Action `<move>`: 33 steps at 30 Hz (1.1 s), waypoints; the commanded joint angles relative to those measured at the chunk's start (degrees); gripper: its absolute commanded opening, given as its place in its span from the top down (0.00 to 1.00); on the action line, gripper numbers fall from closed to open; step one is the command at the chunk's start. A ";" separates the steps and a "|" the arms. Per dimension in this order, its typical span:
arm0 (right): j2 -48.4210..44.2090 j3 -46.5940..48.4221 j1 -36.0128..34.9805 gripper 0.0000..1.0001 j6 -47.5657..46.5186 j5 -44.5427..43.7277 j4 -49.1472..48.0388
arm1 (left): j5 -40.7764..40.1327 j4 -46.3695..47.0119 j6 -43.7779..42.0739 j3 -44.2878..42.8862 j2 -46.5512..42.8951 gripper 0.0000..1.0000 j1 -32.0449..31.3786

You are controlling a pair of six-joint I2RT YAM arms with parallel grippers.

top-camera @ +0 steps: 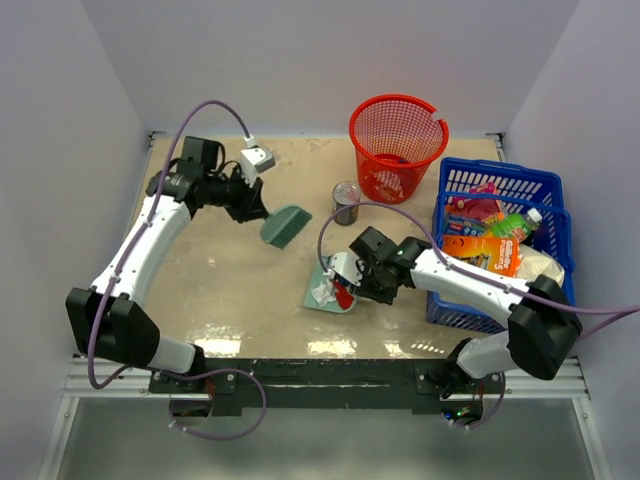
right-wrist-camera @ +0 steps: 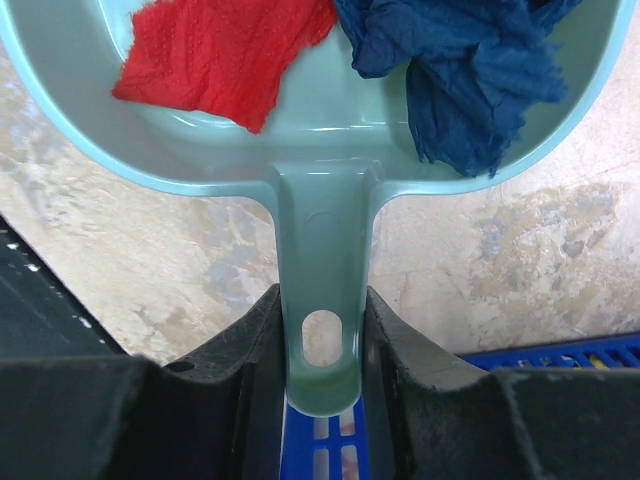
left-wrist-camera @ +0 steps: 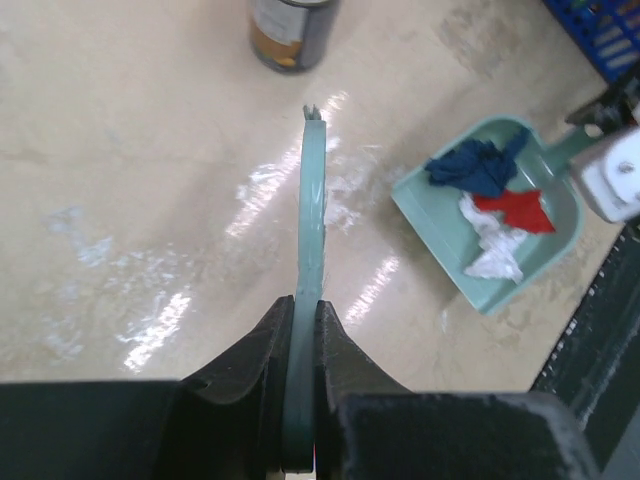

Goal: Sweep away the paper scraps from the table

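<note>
- Nearest, the right claw [right-wrist-camera: 322, 330] is closed narrow on the handle of the teal dustpan [top-camera: 315, 298], which seems to lie flat on the desk [top-camera: 220, 290], just left of the blue crate [top-camera: 500, 230].
- Inside the pan sit the paper scraps [left-wrist-camera: 500, 205]: red, dark blue and white bits heaped together. The gathering looks largely done.
- Around the pan, no loose scrap shows on the desk from above. Bright glare patches could hide a white bit, so I cannot be sure.
- Farther back and to the left, the left claw [top-camera: 252, 205] pinches the green brush [top-camera: 285, 225] tight between its fingers, with the bristles well apart from the pan. They do not touch the desk.
- Beyond the pan stands the tin can [top-camera: 346, 203], and behind it the red mesh basket [top-camera: 398, 145] sits near the back wall.
- By my reading, what is left is one last check for strays, then carrying the loaded pan off the desk, most likely to tip it into that basket.
</note>
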State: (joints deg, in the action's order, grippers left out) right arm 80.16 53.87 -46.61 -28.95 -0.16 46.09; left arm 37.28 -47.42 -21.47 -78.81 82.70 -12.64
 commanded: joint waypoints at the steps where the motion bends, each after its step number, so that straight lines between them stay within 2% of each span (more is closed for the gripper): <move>1: -3.95 4.48 0.12 1.00 0.38 4.29 -2.40 | -5.71 8.74 7.83 -1.62 -1.49 1.00 5.07; 3: -6.06 7.29 1.16 1.00 3.36 6.47 -3.02 | -7.83 11.80 11.17 0.22 -1.22 1.00 8.42; 7: -10.10 10.90 1.43 1.00 7.93 13.08 -4.77 | -9.06 15.86 13.74 4.88 -0.87 1.00 10.36; 9: -12.12 13.27 1.43 1.00 11.71 11.77 -8.37 | -8.54 16.56 14.35 7.25 -0.78 1.00 10.27; 12: -14.76 14.68 1.52 1.00 18.21 2.21 -15.39 | -8.71 17.62 14.79 10.76 -1.04 1.00 10.27; 17: -14.25 18.37 2.66 1.00 24.62 -1.77 -21.30 | -7.49 18.67 15.67 14.38 -1.49 1.00 10.27; 21: -9.25 27.05 12.39 1.00 30.96 -0.01 -20.69 | -6.52 19.20 16.29 15.87 -1.75 1.00 10.27; 26: -2.73 36.29 18.04 1.00 30.19 -2.20 -20.33 | -5.29 19.73 17.34 16.14 -0.69 1.00 10.27; 30: 0.08 40.00 20.24 1.00 25.97 -10.37 -21.21 | -4.93 20.26 17.87 16.23 -0.52 1.00 10.27; 31: 0.52 40.52 20.50 1.00 25.27 -15.52 -21.82 | -4.93 20.09 17.78 16.05 -0.08 1.00 10.27; 33: 1.84 41.23 21.56 1.00 23.51 -20.21 -22.79 | -4.58 20.00 18.22 15.70 0.10 1.00 10.27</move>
State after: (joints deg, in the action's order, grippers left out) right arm 81.36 91.07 -26.57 -2.02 -8.19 27.66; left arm 30.52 -30.06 -4.99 -62.87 82.35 -2.31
